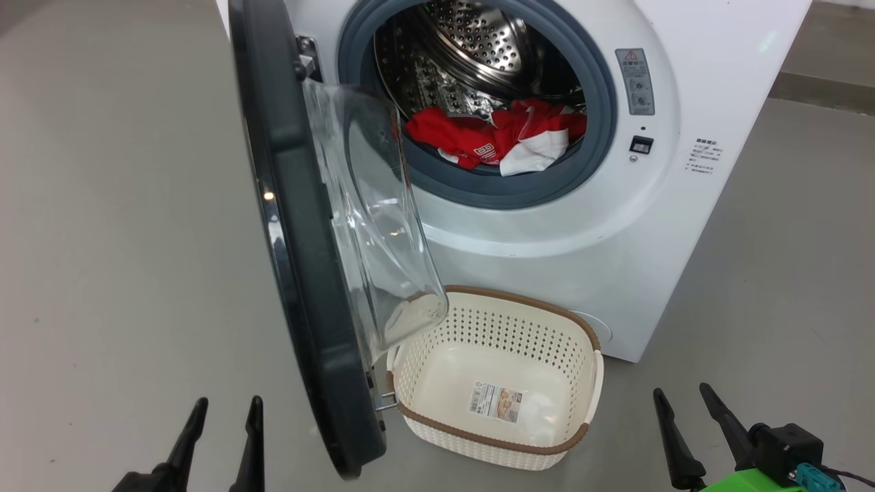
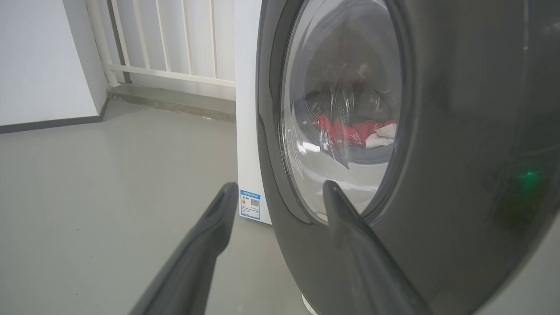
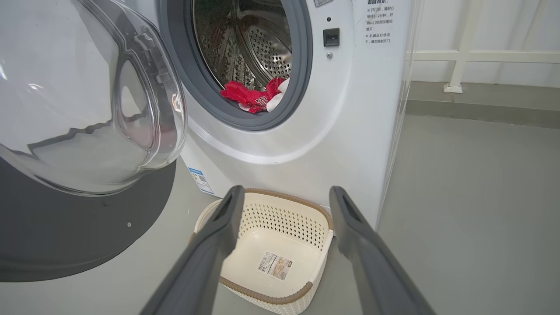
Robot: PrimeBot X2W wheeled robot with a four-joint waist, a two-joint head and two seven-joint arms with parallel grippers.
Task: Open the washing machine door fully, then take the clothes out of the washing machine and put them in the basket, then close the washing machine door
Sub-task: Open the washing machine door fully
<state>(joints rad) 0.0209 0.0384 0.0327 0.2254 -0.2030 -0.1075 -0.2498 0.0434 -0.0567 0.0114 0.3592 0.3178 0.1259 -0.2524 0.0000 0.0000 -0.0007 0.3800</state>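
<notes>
The white washing machine [image 1: 581, 232] stands ahead with its door [image 1: 301, 225] swung out toward me, edge-on, the clear porthole bulging to the right. Red and white clothes [image 1: 499, 140] lie at the drum's front lip, also seen in the right wrist view as the clothes [image 3: 251, 96]. The cream basket [image 1: 424, 365] sits empty on the floor below the opening. My left gripper [image 1: 225, 417] is open at lower left, just left of the door's outer face [image 2: 459, 153]. My right gripper [image 1: 683, 403] is open at lower right, pointing at the basket [image 3: 319, 258].
Grey floor spreads to the left and right of the machine. A raised ledge and white railing [image 3: 481, 57] run along the back wall. A blue label [image 2: 250, 204] marks the machine's lower corner.
</notes>
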